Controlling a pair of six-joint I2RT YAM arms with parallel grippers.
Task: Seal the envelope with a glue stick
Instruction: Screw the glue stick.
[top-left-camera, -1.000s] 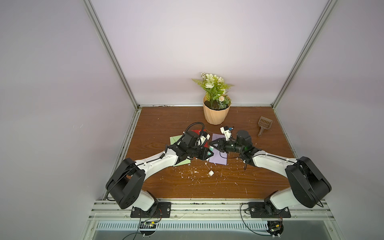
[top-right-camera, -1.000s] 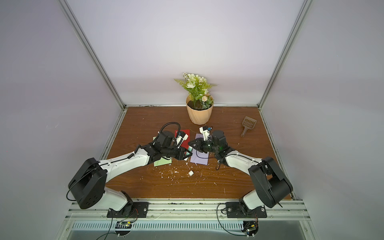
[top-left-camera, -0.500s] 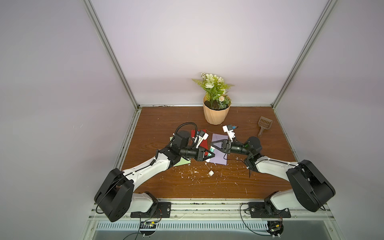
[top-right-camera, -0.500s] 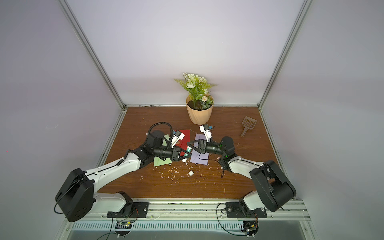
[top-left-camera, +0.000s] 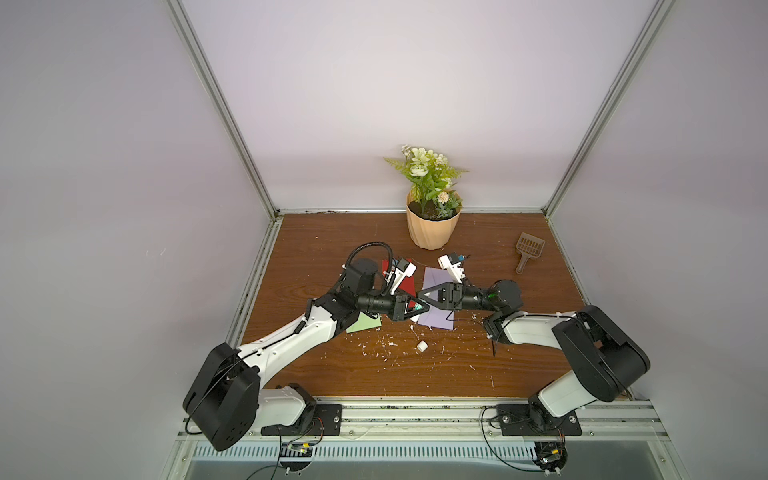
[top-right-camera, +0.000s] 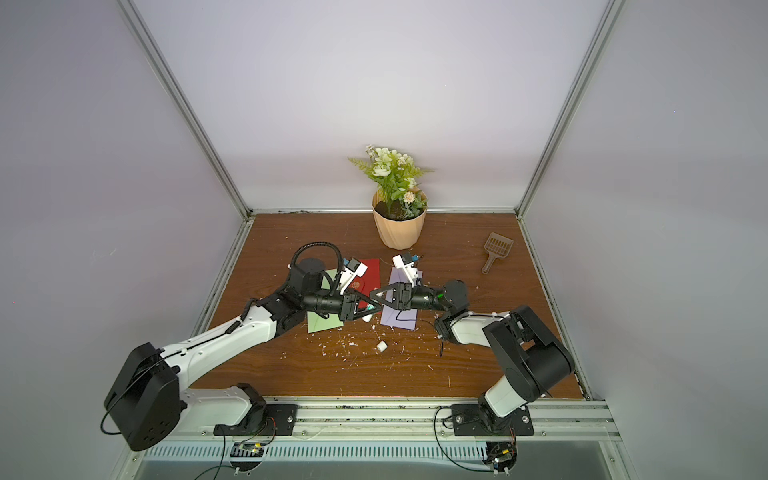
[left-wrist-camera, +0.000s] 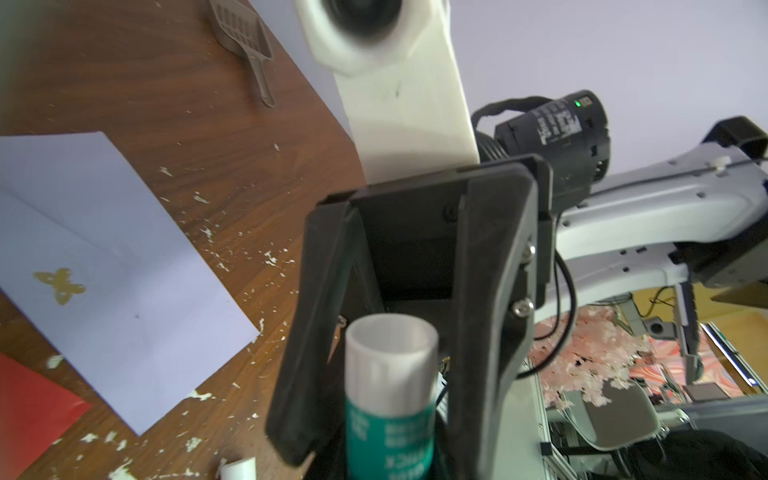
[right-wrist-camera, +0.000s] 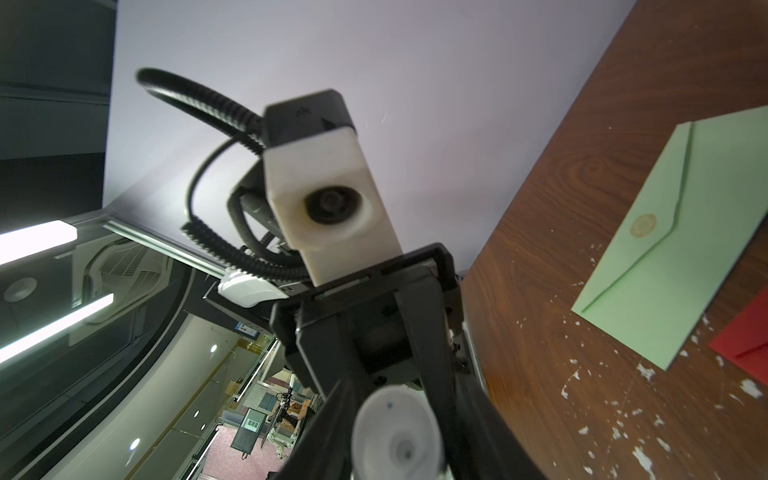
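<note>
Brown wooden desk (top-left-camera: 519, 361), white scraps (top-left-camera: 386, 344) strewn toward its front edge. The left arm (top-left-camera: 291, 340) and right arm (top-left-camera: 536, 332) reach in from the front edge and meet nose to nose at mid-desk. A second ago the wrists were tipped down over the paper; now they lie level and in line. Flat beneath them are a green envelope (top-left-camera: 365, 324) nearest the left edge, a red envelope (top-left-camera: 409, 286) and a lilac envelope (top-left-camera: 438, 322); which one gets sealed, cannot tell. The left gripper (top-left-camera: 415, 308) pinches the glue stick (left-wrist-camera: 388, 399) by its green band, clear above the desk, uncapped white end pointing at the right gripper (top-left-camera: 424, 296). Newest change: the right fingers (left-wrist-camera: 490, 311), pressed together until just now, have parted and stand either side of the white end, a sliver of gap showing. Reads as twisting the stick's end; gluing likely not begun. A small white cylinder (top-left-camera: 422, 346) lies loose toward the front edge, identity unclear.
</note>
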